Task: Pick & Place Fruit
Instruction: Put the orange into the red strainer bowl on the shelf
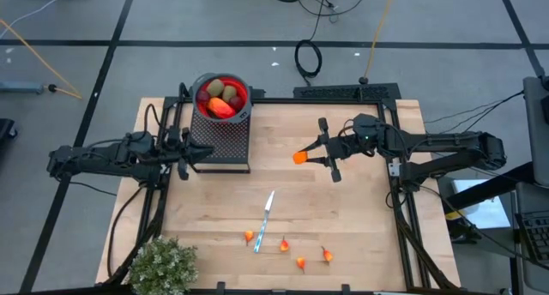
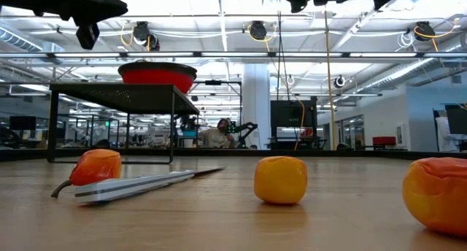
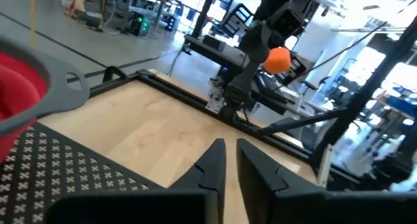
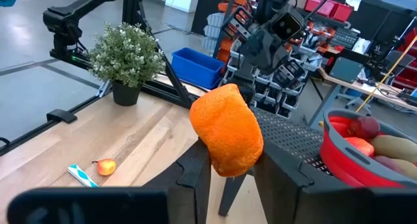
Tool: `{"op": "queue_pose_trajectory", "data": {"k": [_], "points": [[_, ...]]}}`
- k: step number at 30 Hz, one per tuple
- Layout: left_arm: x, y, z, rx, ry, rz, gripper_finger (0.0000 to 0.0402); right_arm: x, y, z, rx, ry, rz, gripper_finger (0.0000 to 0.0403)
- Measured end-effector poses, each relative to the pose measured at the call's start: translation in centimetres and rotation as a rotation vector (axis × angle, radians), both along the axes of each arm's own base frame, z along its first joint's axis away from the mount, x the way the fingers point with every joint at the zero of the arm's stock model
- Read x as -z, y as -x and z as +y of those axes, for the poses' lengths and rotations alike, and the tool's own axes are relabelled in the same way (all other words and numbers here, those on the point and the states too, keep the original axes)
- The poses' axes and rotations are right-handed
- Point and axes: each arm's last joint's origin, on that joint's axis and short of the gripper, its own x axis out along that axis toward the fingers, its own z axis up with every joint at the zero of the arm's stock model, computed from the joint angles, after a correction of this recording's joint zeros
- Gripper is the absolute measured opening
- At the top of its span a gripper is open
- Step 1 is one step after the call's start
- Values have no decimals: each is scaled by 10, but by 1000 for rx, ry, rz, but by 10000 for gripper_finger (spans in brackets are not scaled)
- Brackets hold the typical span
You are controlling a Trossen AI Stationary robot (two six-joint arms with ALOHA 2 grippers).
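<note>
Lying near small fruits (image 1: 301, 262): knife (image 1: 265, 219), beside plant (image 1: 163, 266).

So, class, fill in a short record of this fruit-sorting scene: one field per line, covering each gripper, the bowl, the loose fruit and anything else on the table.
right gripper: above mid-table, shut on an orange fruit
left gripper: beside the mesh stand, fingers nearly together, holding nothing
red bowl: on the mesh stand, holds several fruits
loose fruit: four small orange-red pieces near the table's front edge
knife: lying flat among the loose pieces
plant: front left corner of the table
</note>
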Motion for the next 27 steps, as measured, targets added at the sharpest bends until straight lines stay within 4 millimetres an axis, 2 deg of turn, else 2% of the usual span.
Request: {"op": "queue_pose_trajectory", "data": {"k": [3, 11, 15, 20, 27], "points": [[-3, -6, 1, -23, -26, -30, 66, 0, 0, 0, 2, -18, 4, 91], [-14, -33, 1, -37, -191, -147, 175, 0, 0, 0, 12, -107, 25, 91], [-16, -48, 0, -12, -274, -203, 213, 0, 0, 0, 20, -181, 41, 91], [-19, -66, 0, -8, -335, -205, 235, 0, 0, 0, 29, -264, 59, 91], [-43, -96, 0, -1, -491, -139, 239, 0, 0, 0, 43, -389, 87, 91]]}}
